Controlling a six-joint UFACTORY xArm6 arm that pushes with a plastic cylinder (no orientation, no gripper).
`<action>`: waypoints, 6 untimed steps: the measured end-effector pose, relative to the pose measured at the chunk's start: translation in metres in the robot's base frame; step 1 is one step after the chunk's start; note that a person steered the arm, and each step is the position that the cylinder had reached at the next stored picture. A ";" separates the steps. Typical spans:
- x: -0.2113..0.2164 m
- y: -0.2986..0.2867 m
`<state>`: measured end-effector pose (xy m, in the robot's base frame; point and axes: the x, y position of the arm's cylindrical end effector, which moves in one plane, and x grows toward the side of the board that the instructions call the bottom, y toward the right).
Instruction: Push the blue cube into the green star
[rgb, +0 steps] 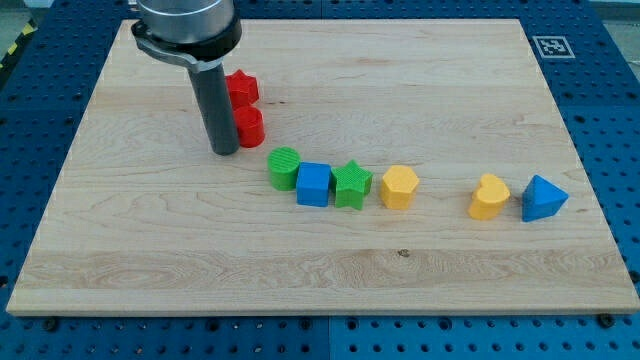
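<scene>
1. Worktop (150, 250) is a pale wood board on a blue perforated base (620, 150); a black-and-white marker tag (551, 46) sits at the board's top right corner.
2. No gripper on this arm, so nothing to be released or clenched; it ends in a dark rod (219, 100) coming down from the view's top.
3. My tip (224, 152) rests on the board, left of centre, upper half.
4. Two red blocks sit just right of the rod: a red star-like block (241, 88) above, partly hidden by the rod, and a red block (248, 125) below it, shape unclear. Lower one looks touching or nearly touching the rod; can't tell which.
5. Blue cube (313, 184) lies near board centre, down and to the right of my tip, apart from it.
6. Green star (351, 184) is right beside the blue cube on its right; they look touching.
7. Green cylinder (284, 167), ribbed, sits at the cube's upper left, touching or nearly so, btwn my tip and the cube.
8. Yellow hexagon-like block (399, 187) is just right of the star w/ a small gap.
9. Further right, well apart from that row: yellow heart-like block (489, 197) and blue triangle-like block (543, 198), near each other.
</scene>
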<state>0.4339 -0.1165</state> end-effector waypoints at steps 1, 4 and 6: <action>0.028 0.001; 0.067 0.113; 0.067 0.172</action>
